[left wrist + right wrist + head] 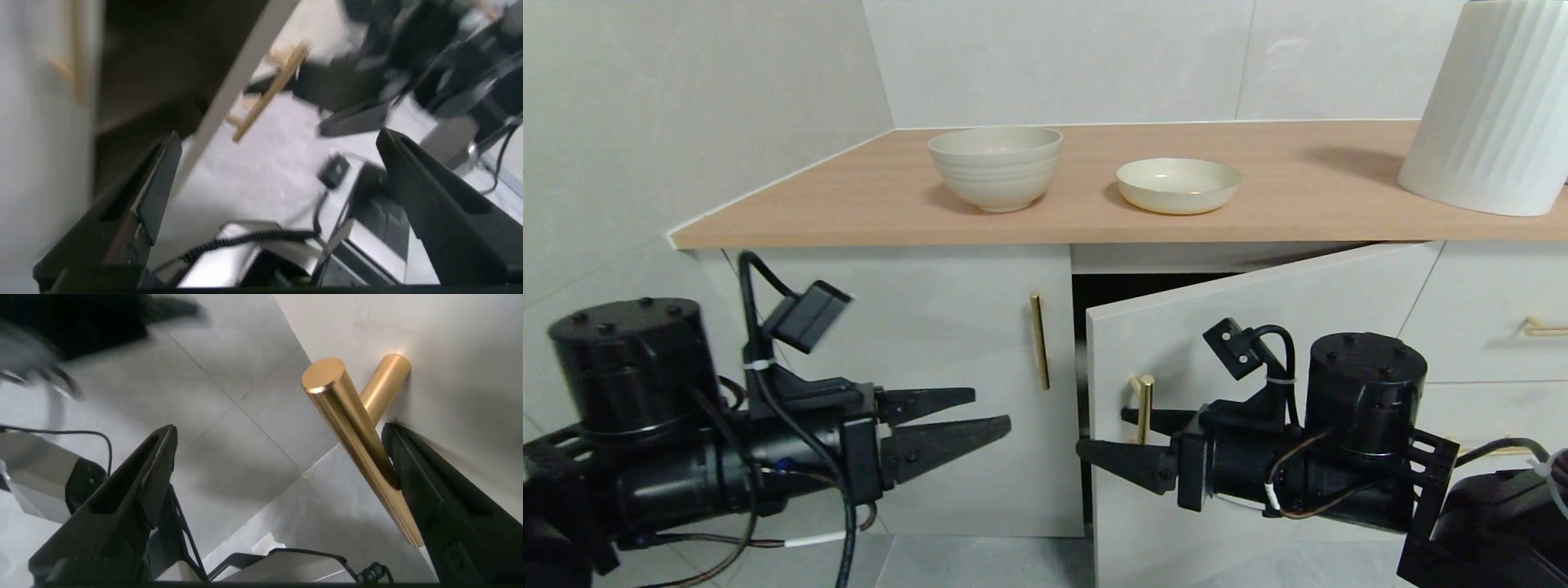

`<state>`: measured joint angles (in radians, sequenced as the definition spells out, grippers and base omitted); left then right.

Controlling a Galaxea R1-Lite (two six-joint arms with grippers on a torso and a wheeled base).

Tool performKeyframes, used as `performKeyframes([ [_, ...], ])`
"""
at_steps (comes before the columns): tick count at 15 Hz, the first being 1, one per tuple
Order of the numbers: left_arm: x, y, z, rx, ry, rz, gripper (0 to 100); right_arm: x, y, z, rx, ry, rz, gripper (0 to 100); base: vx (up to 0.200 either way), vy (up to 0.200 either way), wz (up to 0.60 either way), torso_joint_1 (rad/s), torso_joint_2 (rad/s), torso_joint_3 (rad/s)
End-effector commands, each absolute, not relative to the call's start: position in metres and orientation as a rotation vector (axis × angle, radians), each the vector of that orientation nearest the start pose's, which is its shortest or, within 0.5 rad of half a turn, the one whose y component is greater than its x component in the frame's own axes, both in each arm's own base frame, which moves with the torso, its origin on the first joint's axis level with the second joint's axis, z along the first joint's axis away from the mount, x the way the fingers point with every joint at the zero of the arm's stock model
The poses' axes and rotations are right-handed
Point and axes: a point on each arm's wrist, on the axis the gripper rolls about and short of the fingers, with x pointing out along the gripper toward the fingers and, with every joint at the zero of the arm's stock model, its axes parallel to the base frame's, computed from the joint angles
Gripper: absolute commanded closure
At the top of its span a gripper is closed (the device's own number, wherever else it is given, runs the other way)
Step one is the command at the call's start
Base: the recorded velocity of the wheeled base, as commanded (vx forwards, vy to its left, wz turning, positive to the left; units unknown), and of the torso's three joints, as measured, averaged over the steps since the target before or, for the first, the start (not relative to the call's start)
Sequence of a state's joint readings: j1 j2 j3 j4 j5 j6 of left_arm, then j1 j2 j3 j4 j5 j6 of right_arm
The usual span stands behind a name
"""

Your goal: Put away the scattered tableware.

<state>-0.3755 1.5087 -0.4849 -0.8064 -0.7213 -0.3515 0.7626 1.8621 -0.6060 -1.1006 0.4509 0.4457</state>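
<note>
Deep bowl (996, 167) and shallow dish (1178, 184) sit on the wooden desk (849, 204), above my fingers. Left fingers (947, 437) spread, empty. Right fingers (1123, 464) released, straddling the ajar cabinet door's (1258, 327) gold handle (1143, 400). Tiled wall (1054, 57) behind.

We see a wooden bench (1298, 188) set in a corner of pale tiled walls (686, 106). Below it are white cabinets (931, 310) with brass handles (1039, 340), one door (1298, 302) ajar, and a grey tiled floor (980, 563).

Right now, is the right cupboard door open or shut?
Partly open. The right door angles out from the cabinet, with a dark gap above and beside it.
</note>
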Motion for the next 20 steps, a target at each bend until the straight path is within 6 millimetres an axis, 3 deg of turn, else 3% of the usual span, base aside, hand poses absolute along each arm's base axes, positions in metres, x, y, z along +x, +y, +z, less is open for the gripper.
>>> performKeyframes([
  [1, 0.220, -0.116, 0.134, -0.360, 0.549, -1.048, 0, 0.218, 0.224, 0.123, 0.360, 0.458, 1.156, 0, 0.000, 0.000, 0.00, 0.000, 0.00, 0.000],
  [3, 0.223, -0.124, 0.128, -0.349, 0.538, -1.025, 0, 0.219, 0.224, 0.124, 0.361, 0.451, 1.154, 0, 0.000, 0.000, 0.00, 0.000, 0.00, 0.000],
  [4, 0.225, -0.127, 0.128, -0.345, 0.526, -1.027, 100, 0.219, 0.224, 0.123, 0.361, 0.454, 1.153, 0, 0.000, 0.000, 0.00, 0.000, 0.00, 0.000],
  [8, 0.238, -0.134, 0.127, -0.337, 0.425, -1.053, 100, 0.218, 0.224, 0.125, 0.361, 0.450, 1.156, 0, 0.000, 0.000, 0.00, 0.000, 0.00, 0.000],
  [10, 0.252, -0.141, 0.125, -0.331, 0.370, -1.062, 100, 0.219, 0.224, 0.123, 0.361, 0.457, 1.154, 0, 0.000, 0.000, 0.00, 0.000, 0.00, 0.000],
  [12, 0.280, -0.155, 0.124, -0.325, 0.296, -1.072, 100, 0.218, 0.224, 0.124, 0.362, 0.452, 1.155, 0, 0.000, 0.000, 0.00, 0.000, 0.00, 0.000],
  [14, 0.293, -0.161, 0.121, -0.317, 0.260, -1.082, 100, 0.217, 0.223, 0.127, 0.365, 0.442, 1.158, 0, 0.000, 0.000, 0.00, 0.000, 0.00, 0.000],
  [18, 0.309, -0.171, 0.097, -0.314, 0.261, -1.087, 100, 0.217, 0.223, 0.126, 0.362, 0.446, 1.156, 0, 0.000, 0.000, 0.00, 0.000, 0.00, 0.000],
  [20, 0.309, -0.178, 0.097, -0.311, 0.251, -1.103, 100, 0.217, 0.222, 0.127, 0.361, 0.442, 1.154, 0, 0.000, 0.000, 0.00, 0.000, 0.00, 0.000],
])
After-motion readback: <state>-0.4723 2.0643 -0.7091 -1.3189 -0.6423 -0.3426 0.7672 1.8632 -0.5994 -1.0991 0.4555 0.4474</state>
